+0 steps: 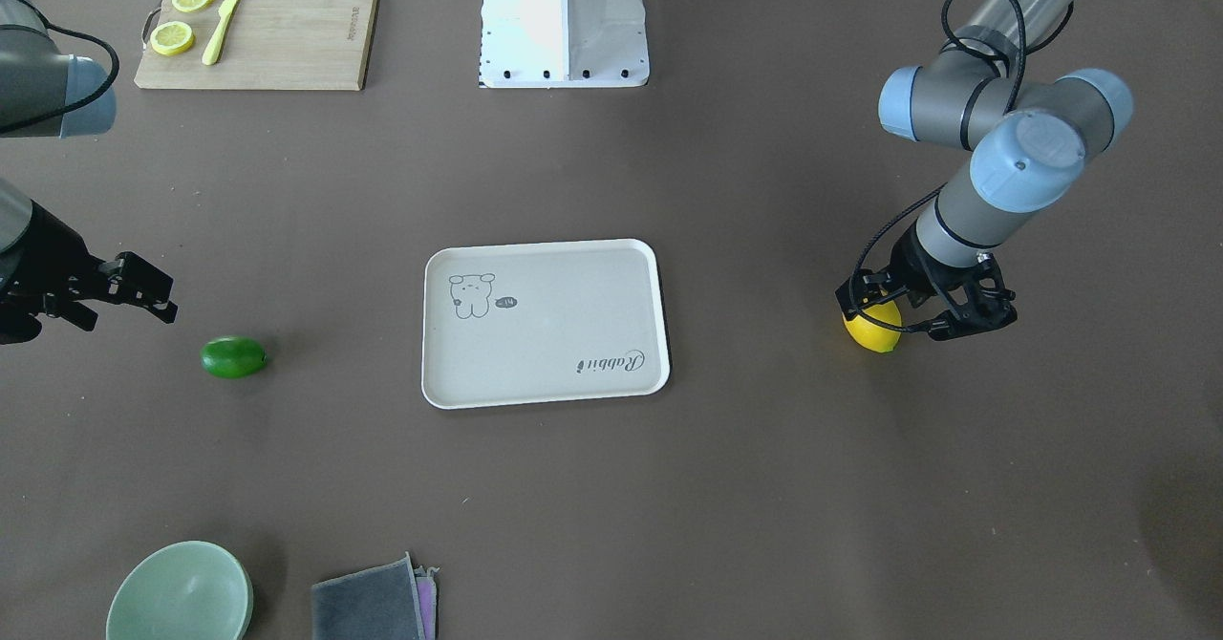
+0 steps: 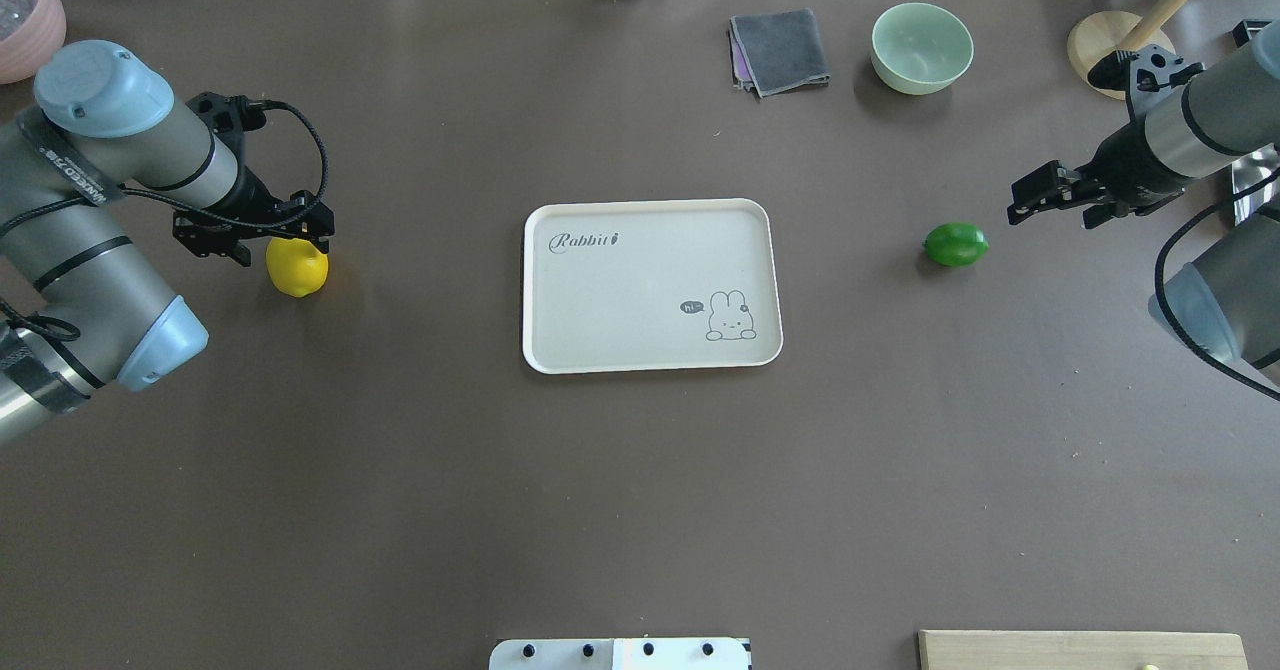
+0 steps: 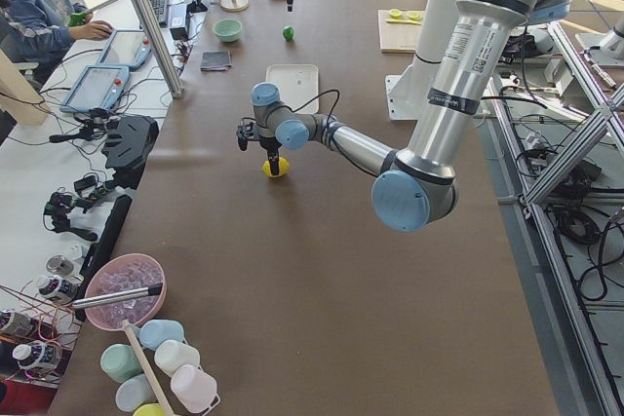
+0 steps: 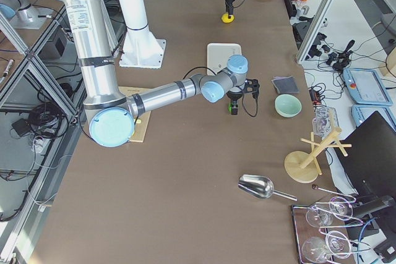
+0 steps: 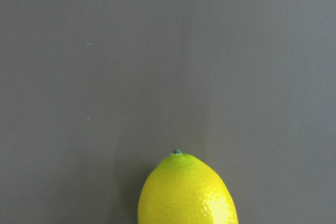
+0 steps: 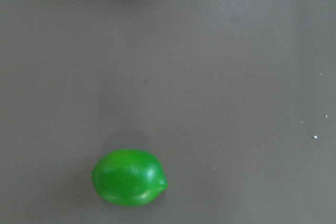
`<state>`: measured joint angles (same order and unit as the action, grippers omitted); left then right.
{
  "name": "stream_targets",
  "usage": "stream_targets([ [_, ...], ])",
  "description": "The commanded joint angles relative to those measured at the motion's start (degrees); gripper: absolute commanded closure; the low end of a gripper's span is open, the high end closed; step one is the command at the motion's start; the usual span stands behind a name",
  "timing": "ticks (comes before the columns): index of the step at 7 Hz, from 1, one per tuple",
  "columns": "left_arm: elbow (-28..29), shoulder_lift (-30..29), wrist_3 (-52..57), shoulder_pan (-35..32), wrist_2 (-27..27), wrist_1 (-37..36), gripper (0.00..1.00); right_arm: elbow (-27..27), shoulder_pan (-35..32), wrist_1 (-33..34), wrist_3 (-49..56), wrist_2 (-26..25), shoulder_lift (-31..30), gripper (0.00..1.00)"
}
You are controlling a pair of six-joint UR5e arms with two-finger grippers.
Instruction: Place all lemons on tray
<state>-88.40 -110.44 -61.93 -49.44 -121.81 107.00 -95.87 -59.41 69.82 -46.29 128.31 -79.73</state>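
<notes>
The yellow lemon (image 2: 297,268) lies on the brown table left of the tray (image 2: 640,290); it also shows in the left wrist view (image 5: 186,192). My left gripper (image 2: 275,242) is open and low over the lemon, its fingers spread around the lemon's upper part. I cannot tell if they touch. The green lemon (image 2: 956,244) lies right of the tray and shows in the right wrist view (image 6: 129,178). My right gripper (image 2: 1020,202) is open and empty, a short way beyond and to the right of the green lemon. The tray holds nothing.
A wooden cutting board (image 1: 277,48) with lemon slices (image 1: 173,37) and a yellow knife (image 1: 223,24) sits near the robot base (image 1: 564,19). A green bowl (image 2: 921,47), a grey cloth (image 2: 780,50) and a wooden stand (image 2: 1110,42) are at the far side.
</notes>
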Motion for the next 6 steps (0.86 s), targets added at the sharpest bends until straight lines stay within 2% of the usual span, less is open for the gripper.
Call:
stream_targets([
  [1,1.2,-0.7,-0.3,0.8,0.2,1.0,0.07,0.1,0.5,0.1,-1.5,0.0,0.0,0.00],
  [2,1.6,-0.7,-0.2,1.0,0.3,1.1,0.13,0.7,0.7,0.1,-2.7,0.0,0.5,0.00],
  [3,1.2,-0.7,-0.5,1.5,0.3,1.1,0.44,1.6,1.1,0.0,-5.5,0.1,1.7,0.00],
  [4,1.0,-1.2,-0.6,1.5,0.3,1.0,0.99,2.2,1.1,0.1,-7.0,0.4,2.3,0.00],
  [6,0.1,-4.2,-0.8,1.5,-0.4,0.2,1.00,3.7,1.8,0.0,-8.5,0.0,4.0,0.00],
])
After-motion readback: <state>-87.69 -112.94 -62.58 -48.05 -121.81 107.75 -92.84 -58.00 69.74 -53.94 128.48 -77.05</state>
